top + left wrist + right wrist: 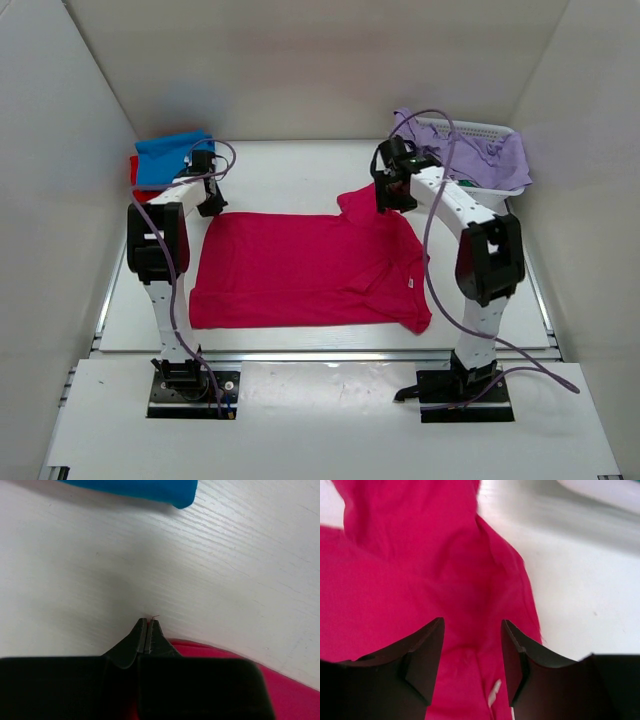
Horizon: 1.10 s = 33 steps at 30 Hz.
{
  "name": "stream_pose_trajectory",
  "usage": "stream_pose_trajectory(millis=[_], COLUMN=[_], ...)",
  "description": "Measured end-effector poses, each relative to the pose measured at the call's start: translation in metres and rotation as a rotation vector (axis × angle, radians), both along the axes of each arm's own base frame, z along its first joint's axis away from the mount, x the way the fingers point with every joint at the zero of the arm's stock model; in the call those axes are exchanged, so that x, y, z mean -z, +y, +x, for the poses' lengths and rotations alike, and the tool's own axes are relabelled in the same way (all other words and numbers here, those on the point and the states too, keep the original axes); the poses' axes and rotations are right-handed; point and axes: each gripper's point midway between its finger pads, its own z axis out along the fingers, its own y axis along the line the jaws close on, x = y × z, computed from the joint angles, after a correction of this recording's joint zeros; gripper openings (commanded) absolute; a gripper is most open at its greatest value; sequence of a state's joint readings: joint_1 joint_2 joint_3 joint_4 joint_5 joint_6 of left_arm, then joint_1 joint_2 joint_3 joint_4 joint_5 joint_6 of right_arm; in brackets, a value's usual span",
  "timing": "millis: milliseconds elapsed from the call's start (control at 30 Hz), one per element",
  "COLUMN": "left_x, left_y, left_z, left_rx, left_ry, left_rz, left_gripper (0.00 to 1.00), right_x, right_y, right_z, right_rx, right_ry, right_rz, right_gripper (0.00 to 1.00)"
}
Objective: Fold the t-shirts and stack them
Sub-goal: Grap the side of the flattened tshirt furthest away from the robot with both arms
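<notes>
The crimson t-shirt (310, 268) lies spread out flat in the middle of the table (280, 180), with its collar end toward 3 o'clock, where a small white label (410, 284) shows, and one sleeve pointing up toward 1 o'clock. The left gripper (210, 207) stands at the shirt's corner at about 10 o'clock. In the left wrist view its fingers (141, 636) are pressed fully together with no gap between them, and a thin red thread (155, 616) sticks out at the tips. The crimson cloth lies just beside them, toward 4 o'clock, but I cannot tell if any cloth is really pinched. The right gripper (388, 200) hangs over the raised sleeve at about 1 o'clock of the shirt. In the right wrist view its fingers (422, 660) are partly open and hold nothing, with wrinkled crimson cloth below the gap. A blue t-shirt (172, 155) lies folded on top of a red t-shirt (140, 188) at the table's 10 o'clock corner, well apart from the crimson one. A white basket (465, 127) stands at the 2 o'clock corner, and a lavender cloth (505, 160) hangs over its rim.
</notes>
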<state>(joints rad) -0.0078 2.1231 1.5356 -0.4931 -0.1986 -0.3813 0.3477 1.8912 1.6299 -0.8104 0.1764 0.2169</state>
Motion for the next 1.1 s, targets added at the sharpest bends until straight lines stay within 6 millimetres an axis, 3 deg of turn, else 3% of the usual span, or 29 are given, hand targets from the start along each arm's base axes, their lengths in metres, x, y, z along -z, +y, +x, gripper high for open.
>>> stream_pose_trajectory(millis=[233, 433, 533, 667, 900, 967, 1033, 1100], left_x=[-0.014, -0.032, -0.031, -0.028, -0.028, -0.028, -0.027, -0.026], left_y=[0.005, 0.015, 0.014, 0.013, 0.012, 0.012, 0.012, 0.012], left_z=[-0.015, -0.019, -0.02, -0.022, -0.022, -0.022, -0.023, -0.024], left_rx=[-0.002, -0.015, -0.006, 0.003, 0.008, 0.008, 0.009, 0.01], left_ry=[-0.014, -0.042, -0.039, -0.03, -0.03, -0.029, -0.027, -0.025], left_rz=[-0.022, -0.024, -0.027, -0.029, -0.032, -0.032, -0.032, -0.031], left_gripper=[0.0, 0.0, 0.0, 0.0, 0.0, 0.0, 0.0, 0.0], right_x=[0.041, 0.049, 0.054, 0.07, 0.092, 0.09, 0.092, 0.092], right_y=[0.021, 0.032, 0.029, 0.018, 0.015, 0.017, 0.019, 0.022], right_z=[0.068, 0.143, 0.167, 0.166, 0.16, 0.161, 0.162, 0.162], right_rx=[0.022, 0.038, 0.055, 0.07, 0.065, 0.059, 0.051, 0.036], right_ry=[-0.021, -0.11, -0.137, -0.095, -0.039, -0.044, -0.043, -0.042], right_rz=[-0.018, -0.02, -0.018, -0.025, -0.033, -0.028, -0.024, -0.012], right_gripper=[0.45, 0.45, 0.44, 0.45, 0.44, 0.43, 0.37, 0.25])
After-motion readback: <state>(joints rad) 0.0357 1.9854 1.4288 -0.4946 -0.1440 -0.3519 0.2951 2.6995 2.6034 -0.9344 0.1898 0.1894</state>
